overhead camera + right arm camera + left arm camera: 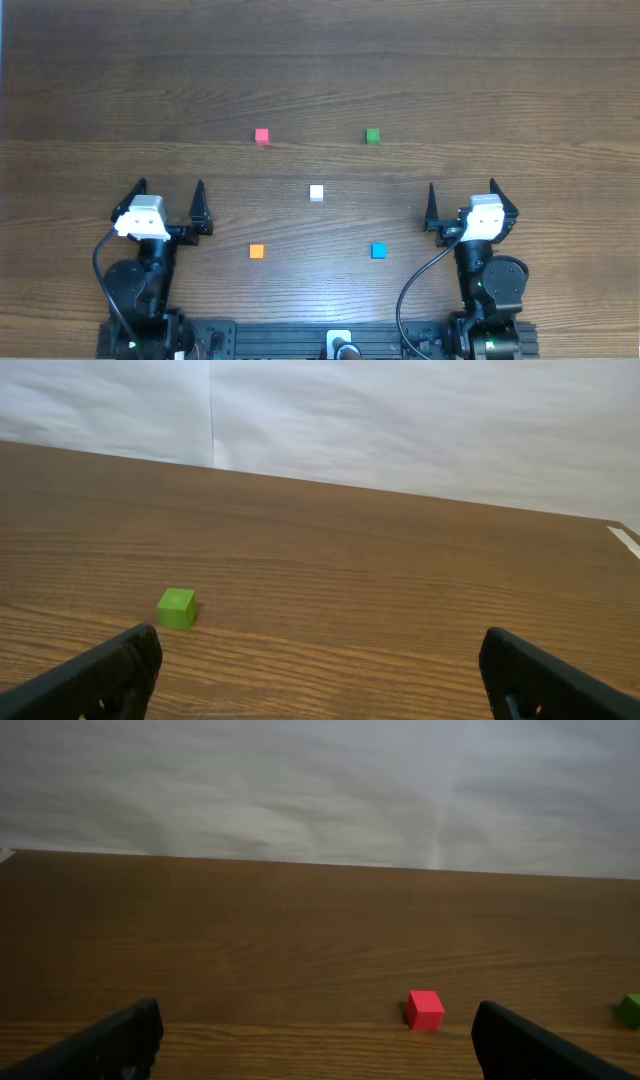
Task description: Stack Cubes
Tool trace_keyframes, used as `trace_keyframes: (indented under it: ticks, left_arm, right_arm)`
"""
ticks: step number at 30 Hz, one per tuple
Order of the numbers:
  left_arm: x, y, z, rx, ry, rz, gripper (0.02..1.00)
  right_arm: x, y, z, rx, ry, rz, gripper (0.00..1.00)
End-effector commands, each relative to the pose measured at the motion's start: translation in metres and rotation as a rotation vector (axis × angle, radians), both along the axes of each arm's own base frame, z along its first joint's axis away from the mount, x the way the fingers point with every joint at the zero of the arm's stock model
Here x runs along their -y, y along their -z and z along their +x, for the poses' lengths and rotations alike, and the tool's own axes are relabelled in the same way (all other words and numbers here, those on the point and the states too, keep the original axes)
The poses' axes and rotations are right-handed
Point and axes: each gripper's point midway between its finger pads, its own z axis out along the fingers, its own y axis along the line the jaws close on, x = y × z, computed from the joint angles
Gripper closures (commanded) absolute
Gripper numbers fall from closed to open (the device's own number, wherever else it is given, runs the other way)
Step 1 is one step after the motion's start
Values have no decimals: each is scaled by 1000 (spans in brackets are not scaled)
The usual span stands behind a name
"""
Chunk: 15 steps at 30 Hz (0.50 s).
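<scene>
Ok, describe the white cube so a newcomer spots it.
On the wooden table, five small cubes lie apart. The pink cube, green cube, orange cube and blue cube mark a rough square. The white cube sits alone in its middle, the only white one.
</scene>
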Motion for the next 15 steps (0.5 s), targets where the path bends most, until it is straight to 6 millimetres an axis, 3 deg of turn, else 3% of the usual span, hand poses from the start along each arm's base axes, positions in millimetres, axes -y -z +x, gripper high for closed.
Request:
trace_keyframes:
  ticks: [1,15]
  left_arm:
    - [0,1,0,1,4,11,18]
    - [0,1,0,1,4,11,18]
  right_arm:
    - [2,1,0,3,12,-2,14]
    - [2,1,0,3,12,-2,7]
